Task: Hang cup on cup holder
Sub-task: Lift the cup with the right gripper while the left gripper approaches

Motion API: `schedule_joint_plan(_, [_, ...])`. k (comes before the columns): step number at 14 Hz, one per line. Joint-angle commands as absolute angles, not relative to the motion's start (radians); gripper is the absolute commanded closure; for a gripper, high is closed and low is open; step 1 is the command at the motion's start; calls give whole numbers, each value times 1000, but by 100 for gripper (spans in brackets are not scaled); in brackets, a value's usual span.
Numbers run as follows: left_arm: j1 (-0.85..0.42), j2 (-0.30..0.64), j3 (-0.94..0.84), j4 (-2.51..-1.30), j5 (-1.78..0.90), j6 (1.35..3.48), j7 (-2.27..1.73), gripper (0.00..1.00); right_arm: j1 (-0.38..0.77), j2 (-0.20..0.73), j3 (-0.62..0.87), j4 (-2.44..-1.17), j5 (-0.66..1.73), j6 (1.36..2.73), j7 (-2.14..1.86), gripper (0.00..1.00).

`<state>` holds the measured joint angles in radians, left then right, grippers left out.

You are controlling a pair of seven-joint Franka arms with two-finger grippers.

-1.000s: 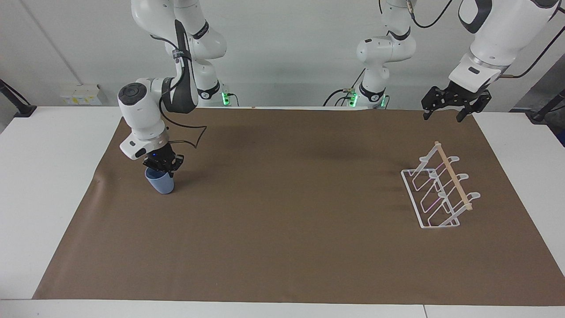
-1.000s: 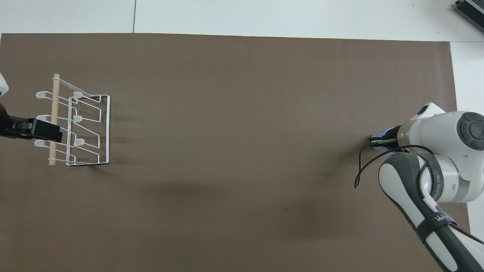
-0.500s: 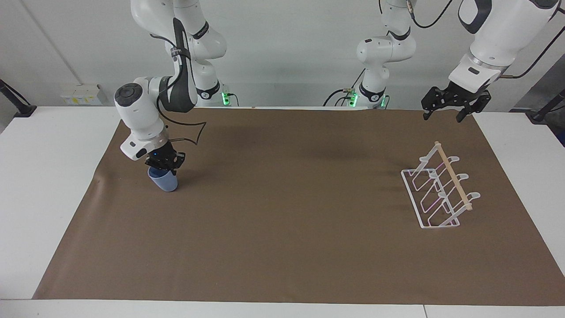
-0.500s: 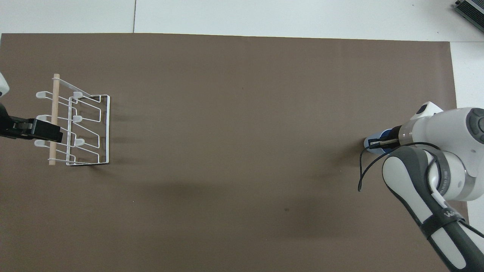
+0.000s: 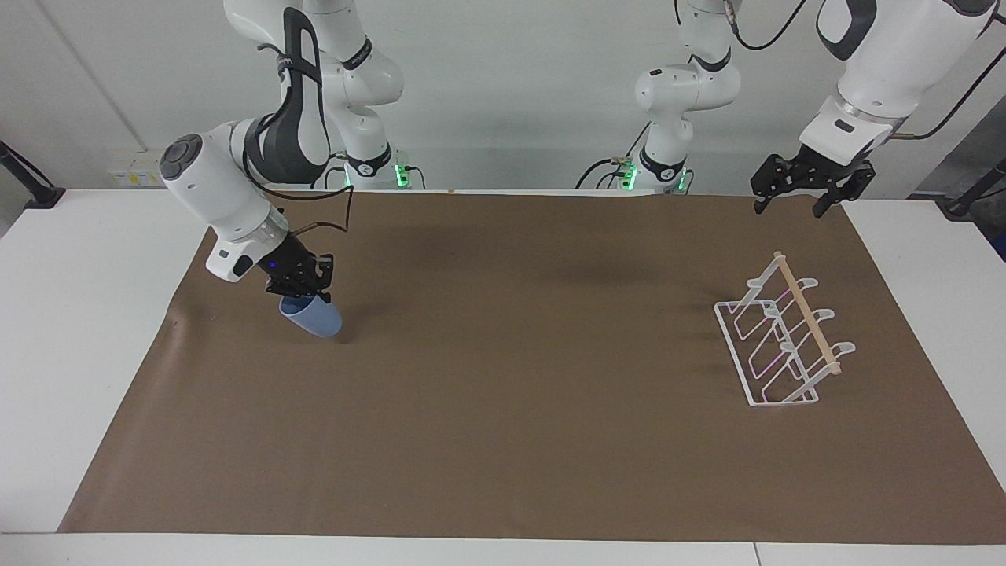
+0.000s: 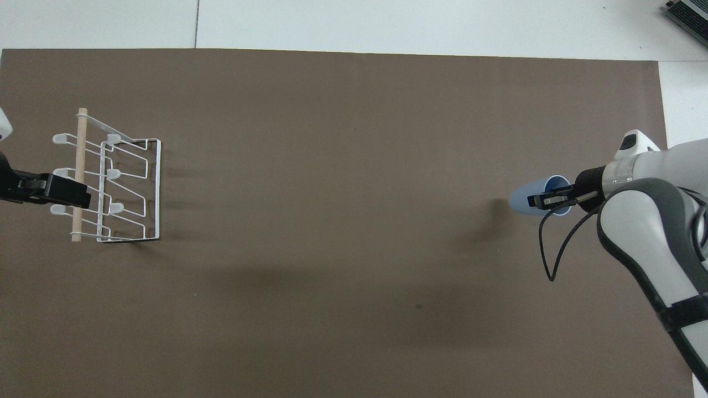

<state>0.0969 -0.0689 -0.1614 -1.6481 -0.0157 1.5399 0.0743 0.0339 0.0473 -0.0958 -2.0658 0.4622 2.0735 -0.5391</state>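
The light-blue cup (image 5: 316,319) hangs tilted in my right gripper (image 5: 303,292), just above the brown mat at the right arm's end of the table. The gripper is shut on the cup's rim, and the cup's base points toward the left arm's end. In the overhead view the cup (image 6: 521,200) sticks out past the right gripper (image 6: 546,199). The white wire cup holder (image 5: 806,310) with its wooden rod stands on the mat at the left arm's end. My left gripper (image 5: 792,203) waits open, high up, and in the overhead view it (image 6: 72,191) lies over the cup holder (image 6: 80,149).
A brown mat (image 5: 511,409) covers most of the white table (image 5: 86,314). The arms' bases and cables stand along the table edge nearest the robots. A loose black cable (image 6: 553,249) hangs from the right wrist.
My right gripper has lifted the cup off the mat, tilted it strongly and carried it a little toward the left arm's end. The left arm has not moved.
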Motion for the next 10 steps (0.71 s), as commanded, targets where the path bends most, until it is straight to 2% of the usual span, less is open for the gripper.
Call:
schedule_joint_plan(1, [110, -94, -163, -1675, -66, 1548, 34, 0, 28, 45, -94, -2056, 645, 2033, -653, 100])
schedule_joint_plan(7, [208, -92, -158, -1644, -357, 1502, -304, 0, 32, 35, -86, -2059, 957, 1985, -739, 100])
schedule_joint_plan(10, [210, -94, -164, -1647, -481, 1505, -504, 0, 34, 28, -65, -2066, 1099, 1970, -739, 100])
